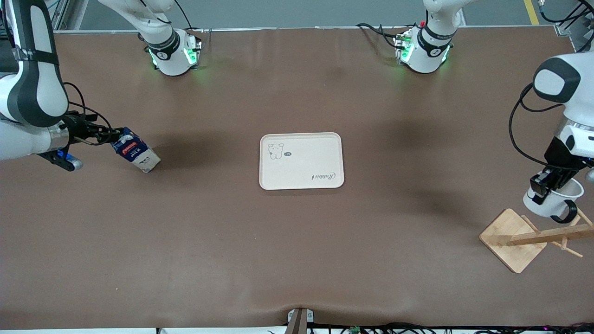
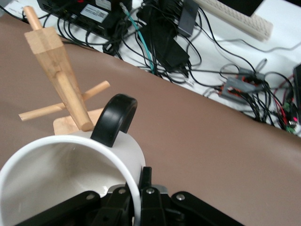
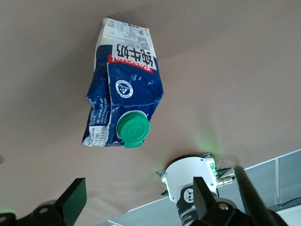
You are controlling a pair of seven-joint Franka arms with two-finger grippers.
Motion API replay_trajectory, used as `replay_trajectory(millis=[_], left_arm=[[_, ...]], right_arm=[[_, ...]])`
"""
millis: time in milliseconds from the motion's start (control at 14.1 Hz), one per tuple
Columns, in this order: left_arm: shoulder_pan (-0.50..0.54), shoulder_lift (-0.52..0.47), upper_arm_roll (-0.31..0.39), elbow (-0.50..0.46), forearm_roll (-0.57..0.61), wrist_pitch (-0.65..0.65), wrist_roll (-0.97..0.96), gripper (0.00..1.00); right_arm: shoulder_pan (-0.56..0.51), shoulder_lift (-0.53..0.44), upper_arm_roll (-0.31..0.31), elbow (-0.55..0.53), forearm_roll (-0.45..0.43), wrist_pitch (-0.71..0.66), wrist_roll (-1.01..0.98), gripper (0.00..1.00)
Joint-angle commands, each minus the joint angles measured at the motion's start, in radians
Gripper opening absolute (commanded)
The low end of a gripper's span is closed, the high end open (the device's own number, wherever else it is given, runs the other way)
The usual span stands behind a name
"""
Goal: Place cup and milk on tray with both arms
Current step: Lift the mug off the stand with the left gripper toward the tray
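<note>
The cream tray (image 1: 304, 162) lies bare at the table's middle. The dark-blue milk carton (image 1: 136, 151) stands upright on the table toward the right arm's end, its green cap (image 3: 133, 130) facing my right gripper. My right gripper (image 1: 112, 135) is open just at the carton's top end; in the right wrist view (image 3: 138, 193) the carton (image 3: 124, 89) stands ahead of the fingertips, not between them. My left gripper (image 1: 553, 184) is shut on the rim of the white cup (image 1: 547, 204) and holds it up beside the wooden rack. The cup's black handle (image 2: 114, 119) points toward the rack.
A wooden cup rack with a square base (image 1: 510, 241) and a pegged post (image 2: 61, 77) stands near the table's edge at the left arm's end, just under the held cup. Cables and electronics (image 2: 174, 37) lie off the table's edge.
</note>
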Motion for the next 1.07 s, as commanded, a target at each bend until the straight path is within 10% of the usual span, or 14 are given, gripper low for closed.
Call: replay_trajectory(millis=[0,996], left_arm=[[0.000,-0.071,-0.011,-0.016,-0.031,-0.094,0.007,0.00],[-0.011,0.005,-0.374,0.105,0.067,-0.394,-0.365,0.00]], right_arm=[[-0.018,-0.062,0.010,-0.079,0.018,0.085,0.012,1.00],[-0.002,-0.079,0.014,-0.236,0.019,0.305,0.026,1.00]])
